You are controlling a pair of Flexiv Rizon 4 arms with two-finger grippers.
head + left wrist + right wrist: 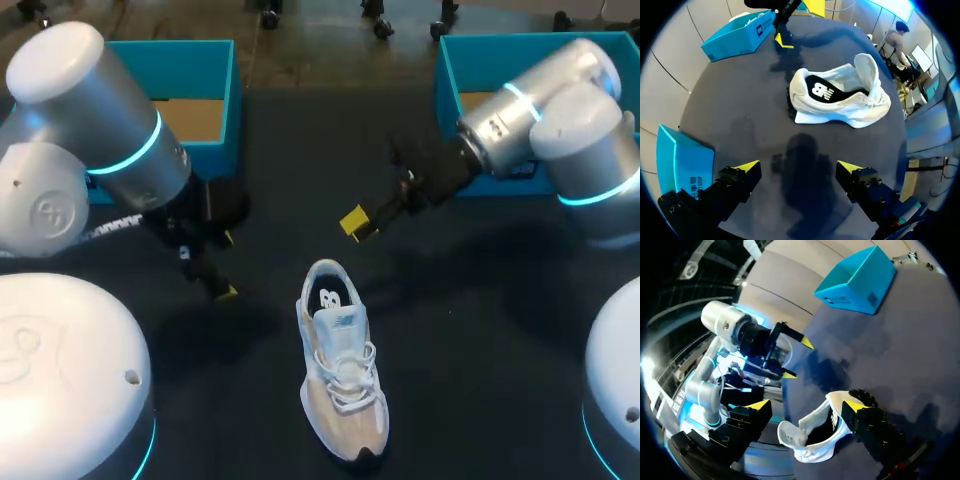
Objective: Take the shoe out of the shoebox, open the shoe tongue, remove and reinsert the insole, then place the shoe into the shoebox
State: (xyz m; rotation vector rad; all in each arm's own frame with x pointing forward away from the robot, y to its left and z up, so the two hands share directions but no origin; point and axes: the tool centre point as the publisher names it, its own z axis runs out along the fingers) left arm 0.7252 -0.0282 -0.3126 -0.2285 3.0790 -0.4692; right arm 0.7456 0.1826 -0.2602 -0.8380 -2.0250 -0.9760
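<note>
A white sneaker (340,375) lies on the dark table, heel toward the far side. Its tongue is pulled up and a black insole (822,91) with a white logo shows inside. My left gripper (216,268) hangs to the sneaker's left, open and empty; in its wrist view the sneaker (840,97) lies well ahead of the gripper (799,167). My right gripper (378,206) hovers beyond the heel, open, with nothing held. From the right wrist the sneaker (815,437) lies below the spread fingers of that gripper (807,406), apart from them.
An open blue shoebox (228,95) stands at the back left. A second blue shoebox (450,70) stands at the back right, partly behind my right arm. The two grippers face each other across the table's middle.
</note>
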